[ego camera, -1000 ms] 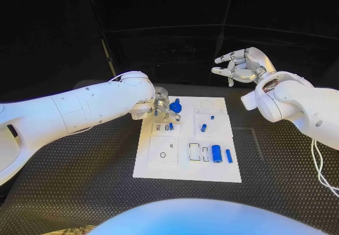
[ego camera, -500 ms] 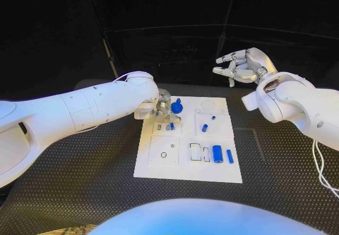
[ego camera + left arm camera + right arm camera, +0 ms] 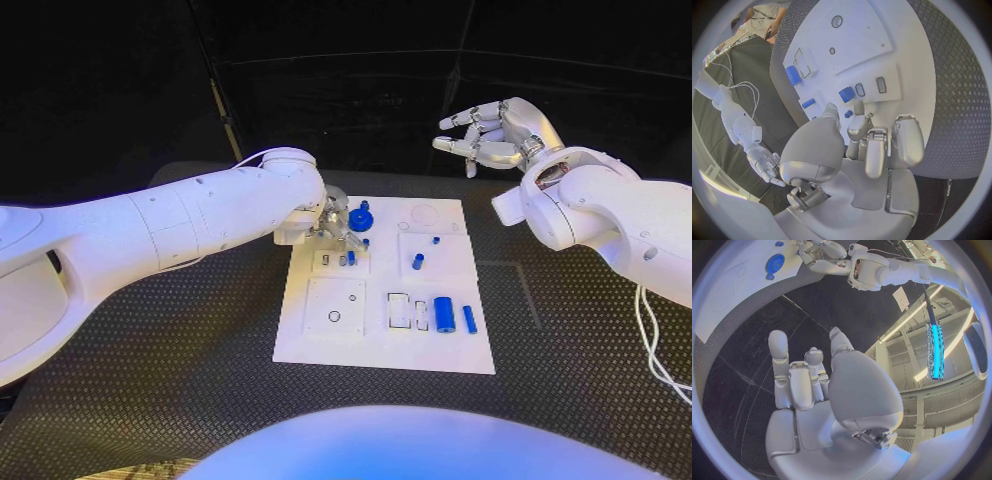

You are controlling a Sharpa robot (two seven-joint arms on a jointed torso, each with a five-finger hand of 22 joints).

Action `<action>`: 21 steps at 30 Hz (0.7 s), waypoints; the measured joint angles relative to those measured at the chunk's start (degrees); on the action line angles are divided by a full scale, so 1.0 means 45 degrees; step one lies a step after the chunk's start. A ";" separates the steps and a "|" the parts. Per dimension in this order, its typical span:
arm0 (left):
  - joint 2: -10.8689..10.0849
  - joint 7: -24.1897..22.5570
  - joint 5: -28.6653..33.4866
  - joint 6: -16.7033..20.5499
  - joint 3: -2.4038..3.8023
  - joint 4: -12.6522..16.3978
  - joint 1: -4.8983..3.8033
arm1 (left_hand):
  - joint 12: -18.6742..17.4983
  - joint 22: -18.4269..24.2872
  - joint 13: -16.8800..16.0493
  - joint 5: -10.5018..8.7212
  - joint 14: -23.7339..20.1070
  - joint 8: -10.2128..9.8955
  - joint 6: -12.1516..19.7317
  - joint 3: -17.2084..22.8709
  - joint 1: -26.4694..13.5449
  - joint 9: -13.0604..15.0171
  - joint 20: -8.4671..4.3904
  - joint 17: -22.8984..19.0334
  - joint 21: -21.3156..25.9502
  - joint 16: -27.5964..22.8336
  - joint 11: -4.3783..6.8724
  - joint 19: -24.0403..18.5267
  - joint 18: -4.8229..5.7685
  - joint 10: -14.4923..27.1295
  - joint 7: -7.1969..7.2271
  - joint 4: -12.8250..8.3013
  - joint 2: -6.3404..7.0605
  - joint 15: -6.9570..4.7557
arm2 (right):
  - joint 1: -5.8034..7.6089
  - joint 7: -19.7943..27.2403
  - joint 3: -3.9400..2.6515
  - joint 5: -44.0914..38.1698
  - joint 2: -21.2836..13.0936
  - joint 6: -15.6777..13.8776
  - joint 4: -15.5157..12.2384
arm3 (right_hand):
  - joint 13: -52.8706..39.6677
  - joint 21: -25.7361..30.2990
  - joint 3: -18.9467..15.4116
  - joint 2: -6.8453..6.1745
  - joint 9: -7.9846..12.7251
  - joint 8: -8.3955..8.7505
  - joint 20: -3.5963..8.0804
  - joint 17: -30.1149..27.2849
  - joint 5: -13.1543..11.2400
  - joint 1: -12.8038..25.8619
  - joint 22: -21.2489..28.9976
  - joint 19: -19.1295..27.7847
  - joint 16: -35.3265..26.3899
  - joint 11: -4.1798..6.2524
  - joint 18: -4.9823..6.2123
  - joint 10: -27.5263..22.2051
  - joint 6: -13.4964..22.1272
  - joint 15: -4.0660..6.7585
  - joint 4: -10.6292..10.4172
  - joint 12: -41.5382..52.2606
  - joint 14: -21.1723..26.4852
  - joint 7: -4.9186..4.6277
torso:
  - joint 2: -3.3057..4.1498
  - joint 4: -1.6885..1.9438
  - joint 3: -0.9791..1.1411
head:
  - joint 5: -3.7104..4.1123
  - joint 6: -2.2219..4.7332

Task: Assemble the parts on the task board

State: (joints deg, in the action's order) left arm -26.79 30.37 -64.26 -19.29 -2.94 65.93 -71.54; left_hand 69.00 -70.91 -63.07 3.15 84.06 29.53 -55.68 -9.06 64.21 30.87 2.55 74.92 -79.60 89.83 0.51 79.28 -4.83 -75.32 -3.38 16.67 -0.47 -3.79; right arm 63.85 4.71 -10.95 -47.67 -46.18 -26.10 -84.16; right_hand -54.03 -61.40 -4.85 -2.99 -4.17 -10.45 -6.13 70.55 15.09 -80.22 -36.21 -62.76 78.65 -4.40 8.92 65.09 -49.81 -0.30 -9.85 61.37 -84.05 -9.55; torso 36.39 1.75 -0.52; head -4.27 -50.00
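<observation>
The white task board (image 3: 335, 345) lies in the middle of the table. A round blue part (image 3: 361, 219) sits near its far left corner, also seen as the blue disc (image 3: 774, 262). My left hand (image 3: 333, 222) hangs just beside that part, fingers (image 3: 857, 107) pointing down at the board; a sliver of blue (image 3: 847, 114) shows between thumb and finger, with no grip visible. A small blue part (image 3: 846, 94) stands by two grey slots. A thick blue cylinder (image 3: 444, 313) and a thin one (image 3: 469, 318) lie at the near right. My right hand (image 3: 490, 135) is raised beyond the table, fingers apart and empty.
Two more small blue parts (image 3: 417, 261) (image 3: 434, 240) sit on the board's right half. An empty round recess (image 3: 423, 213) is at the far right corner. Black textured table (image 3: 173, 330) surrounds the board on both sides.
My left arm has reached slightly further in, and the hand has dropped a little beside the round blue part. The right hand has stayed raised.
</observation>
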 measured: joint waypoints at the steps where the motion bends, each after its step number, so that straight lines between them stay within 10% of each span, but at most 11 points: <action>1: 0.0007 0.0002 -0.0003 -0.0014 -0.0002 -0.0005 0.0003 | 0.0000 0.0000 0.0000 0.0000 0.0000 0.0000 0.0000 0.0000 0.0043 0.0000 0.0000 0.0000 0.0000 0.0000 0.0000 0.0000 0.0000 0.0000 0.0000 0.0000 -0.0043 0.0000 | 0.0000 0.0000 0.0000 0.0000 0.0002 0.0001 0.0004 | 0.0000 0.0000 0.0000 0.0000 0.0000 0.0000 0.0000 0.0000 0.0000 0.0000 0.0001 0.0000 0.0000 0.0000 0.0000 0.0000 0.0000 0.0000 0.0000 0.0000 0.0000 0.0000 | 0.0001 0.0000 0.0000 | 0.0000 0.0000; 21: 0.0231 0.0026 -0.0034 -0.0365 -0.0036 -0.0102 0.0100 | 0.0000 -0.0067 -0.0014 0.0000 0.0000 0.0051 -0.0001 0.0000 0.0272 0.0115 0.0000 -0.0001 0.0001 0.0000 0.0000 0.0000 0.0000 -0.0001 0.0000 -0.0001 -0.0271 0.0001 | -0.0001 -0.0011 0.0001 0.0000 0.0123 0.0036 0.0114 | 0.0033 0.0047 -0.0035 -0.0001 -0.0001 -0.0044 -0.0001 -0.0028 0.0051 0.0000 0.0060 0.0000 0.0001 -0.0001 -0.0003 0.0001 0.0000 0.0000 0.0035 0.0001 0.0000 0.0000 | 0.0007 0.0000 0.0007 | 0.0073 0.0000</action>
State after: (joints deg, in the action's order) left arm -25.75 30.49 -64.41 -20.93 -3.10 65.47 -71.09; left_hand 69.00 -71.21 -63.13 3.15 84.06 29.76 -55.69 -9.06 65.43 31.39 2.55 74.92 -79.60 89.83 0.51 79.28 -4.83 -75.33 -3.38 16.67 -1.69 -3.78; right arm 63.84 4.66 -10.94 -47.67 -45.63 -25.94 -83.65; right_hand -53.88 -61.19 -5.01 -2.99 -4.17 -10.64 -6.14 70.42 15.31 -80.22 -35.94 -62.76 78.65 -4.41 8.90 65.09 -49.81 -0.30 -9.69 61.38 -84.05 -9.55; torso 36.43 1.75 -0.48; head -3.94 -50.00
